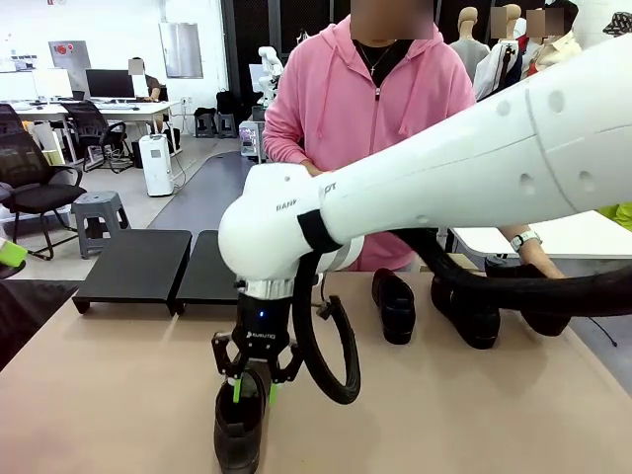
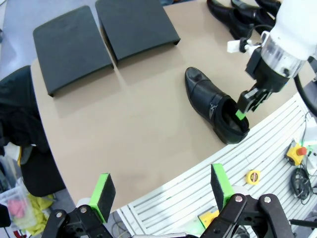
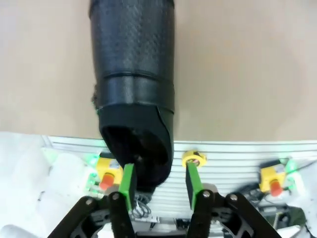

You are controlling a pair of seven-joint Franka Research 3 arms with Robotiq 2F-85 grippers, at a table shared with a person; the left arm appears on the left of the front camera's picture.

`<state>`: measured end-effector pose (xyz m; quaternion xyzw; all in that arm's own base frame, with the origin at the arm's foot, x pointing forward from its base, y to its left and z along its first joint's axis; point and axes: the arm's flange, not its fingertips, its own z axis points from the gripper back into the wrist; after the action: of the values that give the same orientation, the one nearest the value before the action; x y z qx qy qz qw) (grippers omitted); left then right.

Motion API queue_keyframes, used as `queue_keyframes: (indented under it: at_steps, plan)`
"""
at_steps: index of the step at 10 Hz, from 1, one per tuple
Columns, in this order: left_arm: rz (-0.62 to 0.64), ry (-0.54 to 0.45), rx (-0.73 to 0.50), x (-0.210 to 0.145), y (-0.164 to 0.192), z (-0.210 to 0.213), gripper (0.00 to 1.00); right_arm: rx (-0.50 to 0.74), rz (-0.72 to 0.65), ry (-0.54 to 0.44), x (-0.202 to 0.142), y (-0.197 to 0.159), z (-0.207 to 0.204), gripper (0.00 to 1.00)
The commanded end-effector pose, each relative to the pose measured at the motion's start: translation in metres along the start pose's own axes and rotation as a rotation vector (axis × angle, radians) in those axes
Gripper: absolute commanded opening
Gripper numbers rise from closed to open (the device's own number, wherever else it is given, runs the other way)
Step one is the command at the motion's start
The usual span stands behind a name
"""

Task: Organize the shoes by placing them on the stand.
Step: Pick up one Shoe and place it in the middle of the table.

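One shoe (image 1: 240, 430) sits on the desk (image 1: 118, 395) near its front edge, well apart from the stand (image 1: 138, 265). The right hand (image 1: 253, 391) is partly open around the shoe's heel edge, one finger inside, not squeezing. The left hand (image 2: 162, 187) is wide open and holds nothing. Three other shoes (image 1: 396, 306) lie near the person.

The right arm (image 1: 444, 168) is white, with grey lettering and a black band; a thick black hose (image 1: 341, 370) loops at five o'clock from its wrist. Its black right gripper (image 1: 254, 392) has green pads (image 1: 236, 390). The person wears a pink hoodie (image 1: 365, 99).
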<state>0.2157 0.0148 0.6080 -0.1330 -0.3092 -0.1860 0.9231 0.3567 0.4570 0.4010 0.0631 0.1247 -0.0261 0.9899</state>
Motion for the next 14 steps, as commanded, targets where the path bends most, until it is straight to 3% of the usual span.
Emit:
queue_keyframes:
  at_steps: [1,2,3,5,6,7,8,9,10,12,14]
  plan:
    - [-0.010,-0.013,-0.011,0.000,0.001,0.000,1.00,0.000,0.016,-0.030,-0.034,-0.044,0.041,1.00]
    - [-0.010,-0.013,-0.011,0.000,0.001,0.000,1.00,-0.013,0.040,-0.026,-0.050,-0.067,0.063,1.00]
    - [-0.010,-0.013,-0.011,0.000,0.001,0.000,1.00,-0.017,0.077,-0.082,-0.066,-0.094,0.081,1.00]
    - [-0.010,-0.013,-0.011,0.000,0.001,0.000,1.00,-0.025,0.048,-0.188,-0.066,-0.137,0.093,1.00]
    - [-0.010,-0.013,-0.011,0.000,0.001,0.000,1.00,-0.052,0.051,-0.181,-0.066,-0.127,0.091,1.00]
    - [-0.010,-0.013,-0.011,0.000,0.001,0.000,1.00,-0.094,0.125,-0.214,-0.073,-0.094,0.081,1.00]
    - [-0.010,-0.013,-0.011,0.000,0.001,0.000,1.00,-0.096,0.314,-0.178,-0.086,-0.047,0.069,1.00]
    - [-0.010,-0.013,-0.011,0.000,0.001,0.000,1.00,-0.132,0.355,-0.219,-0.094,-0.023,0.064,1.00]
    - [-0.010,-0.013,-0.011,0.000,0.001,0.000,1.00,-0.145,0.300,-0.235,-0.086,-0.034,0.073,1.00]
    - [-0.010,-0.013,-0.011,0.000,0.001,0.000,1.00,-0.107,0.150,-0.170,-0.065,-0.107,0.095,1.00]
    - [-0.010,-0.013,-0.011,0.000,0.001,0.000,1.00,0.031,0.046,-0.137,-0.057,-0.218,0.125,1.00]
